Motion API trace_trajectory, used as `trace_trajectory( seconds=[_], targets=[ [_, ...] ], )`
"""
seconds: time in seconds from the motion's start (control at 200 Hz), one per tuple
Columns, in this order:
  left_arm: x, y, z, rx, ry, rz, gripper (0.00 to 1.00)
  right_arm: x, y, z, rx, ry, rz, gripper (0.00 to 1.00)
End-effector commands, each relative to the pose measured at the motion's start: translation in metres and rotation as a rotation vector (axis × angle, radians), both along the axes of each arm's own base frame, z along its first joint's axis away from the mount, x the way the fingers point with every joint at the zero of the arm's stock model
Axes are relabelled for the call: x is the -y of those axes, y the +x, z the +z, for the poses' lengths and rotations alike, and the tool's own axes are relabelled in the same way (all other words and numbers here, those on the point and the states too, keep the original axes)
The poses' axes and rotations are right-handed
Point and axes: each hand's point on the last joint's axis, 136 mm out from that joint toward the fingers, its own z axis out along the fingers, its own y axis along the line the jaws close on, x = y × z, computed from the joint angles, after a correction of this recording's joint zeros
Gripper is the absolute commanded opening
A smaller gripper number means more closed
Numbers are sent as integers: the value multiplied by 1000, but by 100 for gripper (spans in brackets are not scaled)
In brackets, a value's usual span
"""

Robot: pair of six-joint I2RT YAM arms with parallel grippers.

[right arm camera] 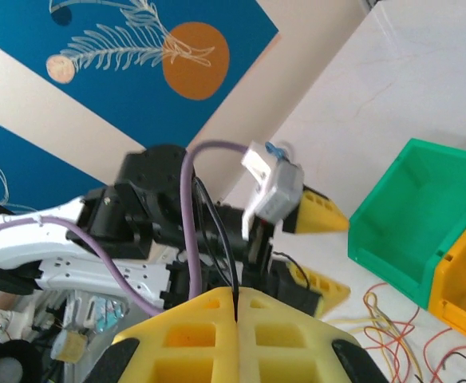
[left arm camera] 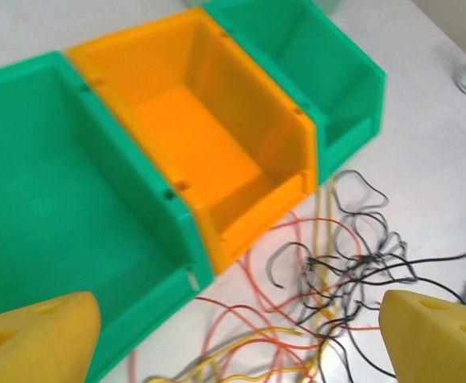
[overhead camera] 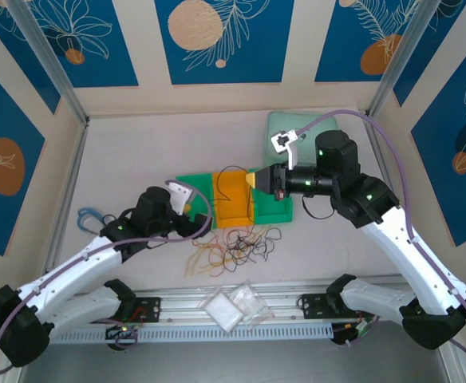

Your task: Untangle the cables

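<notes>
Cables (left arm camera: 359, 268) — thin black, orange, yellow strands — lie knotted together.

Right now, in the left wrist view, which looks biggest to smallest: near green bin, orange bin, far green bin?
1. Near green bin
2. Orange bin
3. Far green bin
Nearness to the camera inflates the first; true sizes may well match.

place: robot lab test cell | walls: blue leaf-print panels (overhead camera: 225, 40) on aluminium posts (overhead camera: 53, 64) | rig: left arm (overhead camera: 81, 263), right arm (overhead camera: 408, 247) on slotted aluminium rail (overhead camera: 177, 311) | pale desk (overhead camera: 129, 152) with plastic parts bins (overhead camera: 233, 199)
</notes>
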Motion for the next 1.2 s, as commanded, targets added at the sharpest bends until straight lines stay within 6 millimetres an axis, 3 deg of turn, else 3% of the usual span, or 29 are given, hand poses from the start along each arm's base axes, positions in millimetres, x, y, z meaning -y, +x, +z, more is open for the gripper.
trace_trajectory(
  seconds=[0.0, 0.29, 0.62, 0.8, 0.935, 1.196],
  targets=[
    [31, -14, 4, 19, -32, -124, 90, 4, 0, 20, -5, 73, -5, 1],
    [90, -32, -18, 34, 49, -260, 90, 9, 7, 14, -54, 100, -23, 1],
    [131, -15, -26, 125, 80, -273, 91, 11, 9, 12, -71, 108, -11, 1],
    [141, -16, -55, 60, 120, -306, 69, 18, 10, 23, -52, 130, -22, 0],
    [139, -20, -78, 12, 145, -307, 66, 32, 10, 44, 3, 158, -55, 0],
    [131, -25, -97, -33, 166, -297, 65, 76, 16, 82, 171, 180, -243, 0]
  ],
)
